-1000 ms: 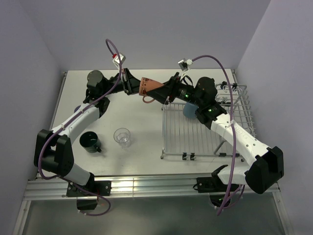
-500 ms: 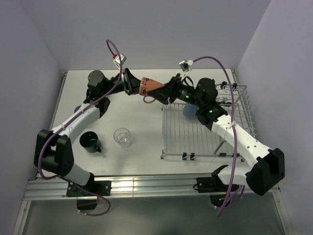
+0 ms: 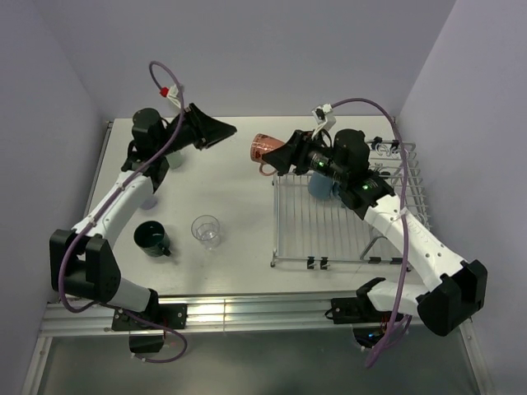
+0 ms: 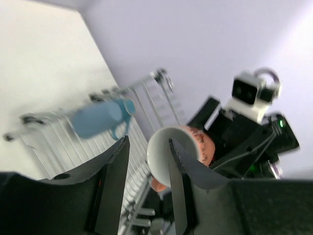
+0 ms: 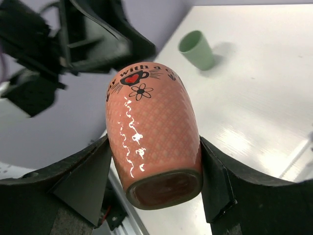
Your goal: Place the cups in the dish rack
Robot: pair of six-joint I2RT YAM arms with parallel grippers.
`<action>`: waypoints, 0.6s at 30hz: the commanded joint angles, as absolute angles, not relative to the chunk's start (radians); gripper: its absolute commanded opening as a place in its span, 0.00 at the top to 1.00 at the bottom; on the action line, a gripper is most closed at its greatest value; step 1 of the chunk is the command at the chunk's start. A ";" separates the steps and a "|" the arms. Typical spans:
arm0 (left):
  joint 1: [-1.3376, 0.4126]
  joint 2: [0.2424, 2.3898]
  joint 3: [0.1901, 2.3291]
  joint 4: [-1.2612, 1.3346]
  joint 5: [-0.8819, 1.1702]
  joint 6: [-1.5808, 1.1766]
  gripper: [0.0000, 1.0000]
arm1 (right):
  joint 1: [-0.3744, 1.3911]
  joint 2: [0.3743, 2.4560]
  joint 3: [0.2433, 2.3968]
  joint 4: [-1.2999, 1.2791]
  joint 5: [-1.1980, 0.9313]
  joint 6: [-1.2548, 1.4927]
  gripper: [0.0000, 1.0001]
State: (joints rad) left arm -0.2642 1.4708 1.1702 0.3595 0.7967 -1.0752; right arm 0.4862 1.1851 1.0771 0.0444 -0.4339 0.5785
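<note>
Right gripper [image 3: 282, 156]: clamped across the orange mug [image 3: 262, 149] near its base. The mug is held on its side in the air, near the far left corner of the dish rack [image 3: 329, 226].
Left gripper [image 3: 216, 132]: fingers apart, empty.
Handling: likely glazed ceramic, so rigid, slick and breakable; the grip across the body looks sound.

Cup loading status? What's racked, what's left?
Done: two light blue mugs lie in the dish rack. In hand: the right gripper holds the orange mug beside the rack; the left gripper is open and empty. Left: dark green mug, clear glass, lavender cup and pale green cup, all on the table.
</note>
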 commanded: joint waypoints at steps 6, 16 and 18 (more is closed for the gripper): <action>-0.161 1.414 1.451 -0.240 0.471 -0.792 0.57 | 0.468 1.244 1.397 -0.483 -0.020 0.381 1.00; -0.161 1.396 1.522 -0.411 0.399 -0.706 0.56 | 0.477 1.537 1.563 -0.816 0.179 0.262 1.00; -0.161 1.390 1.519 -0.416 0.397 -0.695 0.56 | 0.480 1.552 1.557 -0.824 0.186 0.253 1.00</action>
State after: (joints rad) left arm -0.1577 1.4258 1.4815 -0.3630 0.4198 -0.7479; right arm 0.4736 1.5478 1.5204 -0.7475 0.1181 0.2985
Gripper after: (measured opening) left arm 0.441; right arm 0.718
